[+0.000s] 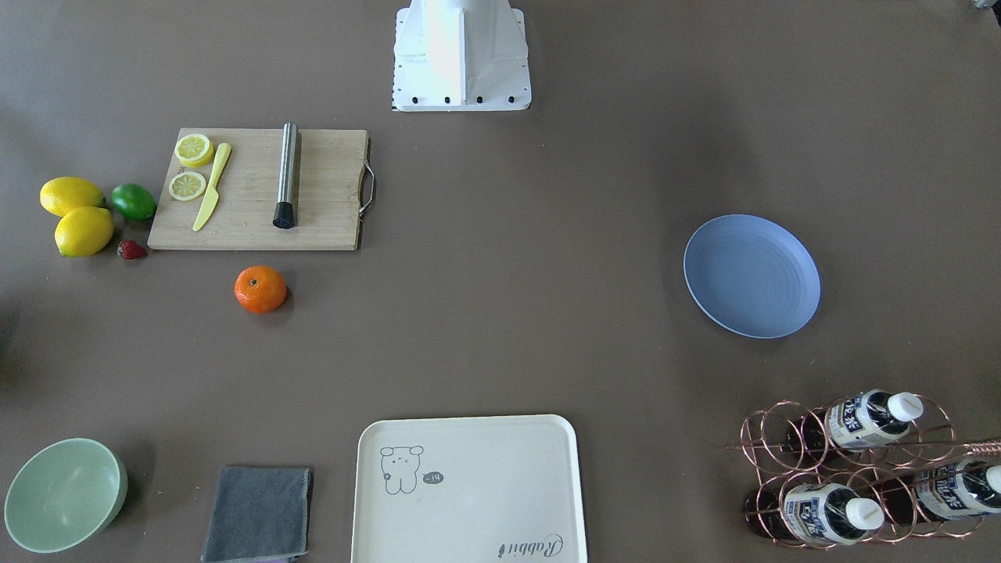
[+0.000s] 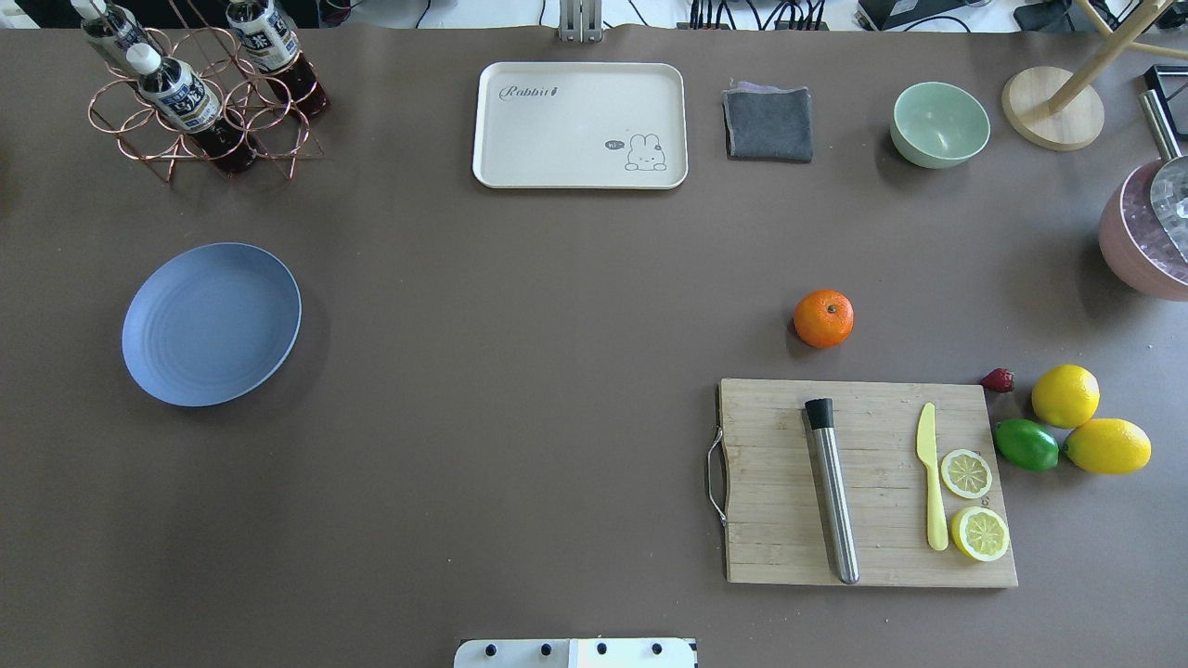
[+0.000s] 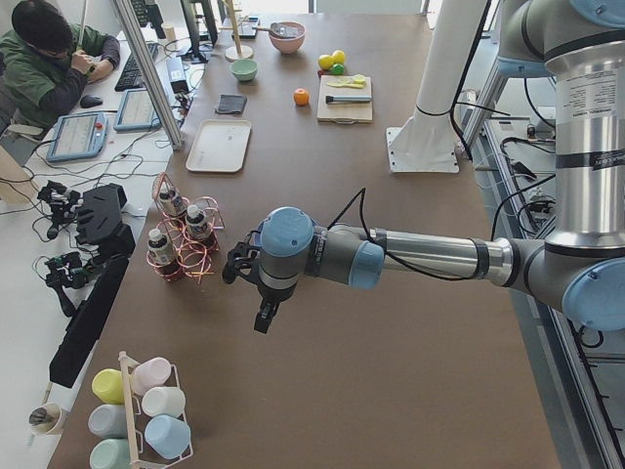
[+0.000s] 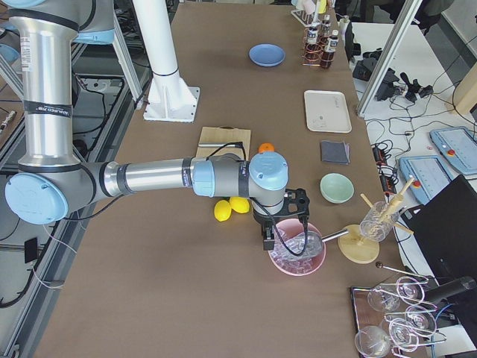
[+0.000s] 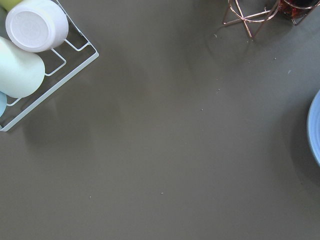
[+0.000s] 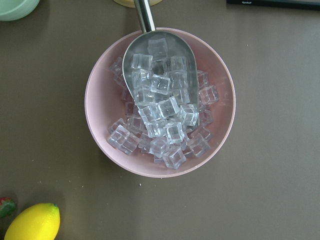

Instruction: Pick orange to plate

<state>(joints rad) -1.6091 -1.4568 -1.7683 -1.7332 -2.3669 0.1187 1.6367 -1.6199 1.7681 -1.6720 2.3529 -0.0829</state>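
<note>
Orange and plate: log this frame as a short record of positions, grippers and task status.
orange: small round bright-orange fruit, just past the wooden cutting board's far edge, untouched
plate: round pale-blue plate, empty, on the left arm's side
left gripper: over bare table; open
right gripper: over pink bowl of ice cubes; open
status: not yet picked

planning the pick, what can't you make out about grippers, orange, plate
left gripper: only exterior left shows it, small, dark, but open.
right gripper: only exterior right; also open.
orange: exterior right, right arm partly hides it.
plate: left wrist view's edge cuts it.
</note>
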